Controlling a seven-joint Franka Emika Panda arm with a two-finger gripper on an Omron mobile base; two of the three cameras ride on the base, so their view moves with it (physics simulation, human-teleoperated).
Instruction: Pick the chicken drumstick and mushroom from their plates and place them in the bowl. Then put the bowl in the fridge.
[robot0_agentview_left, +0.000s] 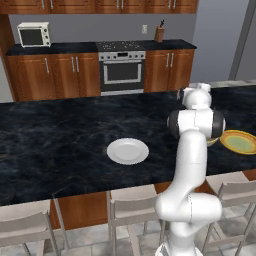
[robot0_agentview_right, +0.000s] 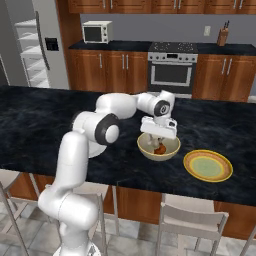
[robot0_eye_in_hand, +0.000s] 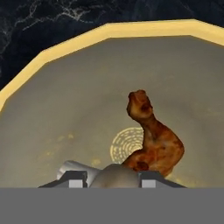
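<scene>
The tan-yellow bowl (robot0_agentview_right: 145, 150) stands on the dark island counter, and its speckled inside (robot0_eye_in_hand: 65, 100) spreads across the hand view. The orange-brown chicken drumstick (robot0_eye_in_hand: 155, 140) lies in it, seen as a small brown lump (robot0_agentview_right: 160, 148) from the right base. My gripper (robot0_agentview_right: 157, 137) hangs just above the bowl, pointing down. A grey-beige mushroom (robot0_eye_in_hand: 114, 174) sits between the fingertips, and the gripper (robot0_eye_in_hand: 113, 181) is shut on it. The white plate (robot0_agentview_left: 127, 151) lies bare to the left. The yellow-green plate (robot0_agentview_right: 207, 165) with an orange rim lies bare to the right of the bowl.
The grey fridge (robot0_agentview_right: 45, 45) stands at the back left with white shelves showing. A steel oven (robot0_agentview_right: 172, 70), a microwave (robot0_agentview_right: 95, 32) and a knife block (robot0_agentview_right: 222, 35) line the back counter. Chairs (robot0_agentview_right: 187, 220) stand along the island's near edge.
</scene>
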